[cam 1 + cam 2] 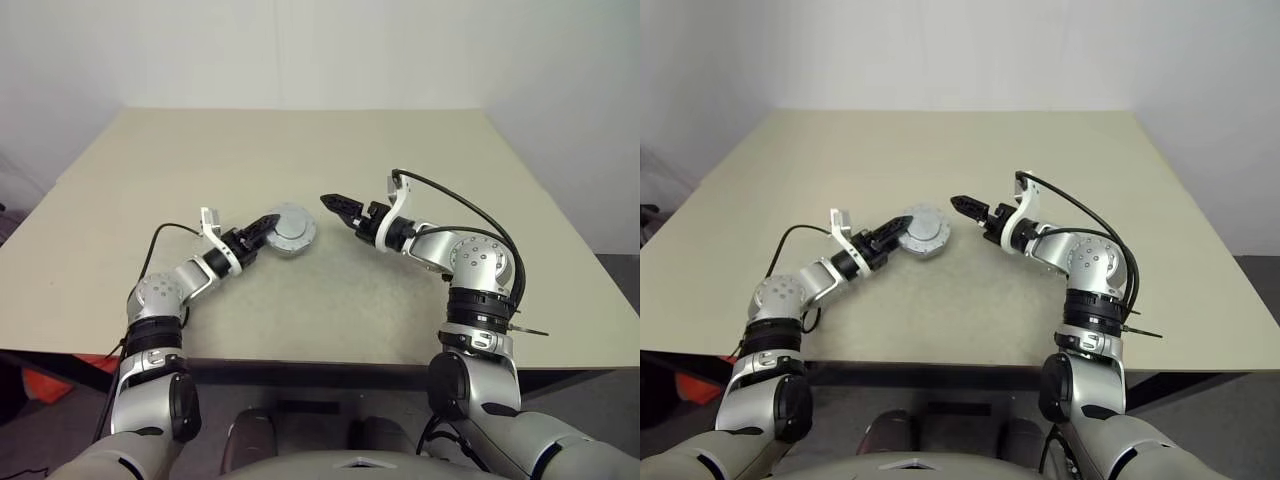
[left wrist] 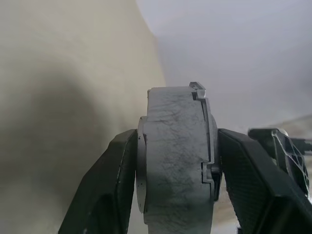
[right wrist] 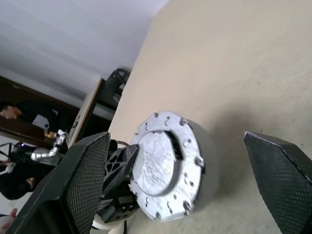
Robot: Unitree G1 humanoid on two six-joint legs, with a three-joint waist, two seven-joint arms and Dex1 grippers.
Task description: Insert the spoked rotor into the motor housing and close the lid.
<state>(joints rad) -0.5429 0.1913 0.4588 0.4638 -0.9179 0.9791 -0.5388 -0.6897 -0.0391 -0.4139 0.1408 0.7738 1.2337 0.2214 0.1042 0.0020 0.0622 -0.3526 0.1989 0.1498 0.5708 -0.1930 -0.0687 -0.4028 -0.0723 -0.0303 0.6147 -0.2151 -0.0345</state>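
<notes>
A: Where is the motor housing (image 1: 291, 229)?
B: Mid-air, lid (image 3: 163, 168) already on; the left tool (image 1: 262, 228) is gripping it across its two faces.
A: And the right tool (image 1: 335, 205)?
B: Hanging just beside it, fingers spread wide, holding nothing.

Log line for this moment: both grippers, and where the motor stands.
left gripper: shut on closed motor assembly | right gripper: open, apart from it | lid: on | table: under assembly
</notes>
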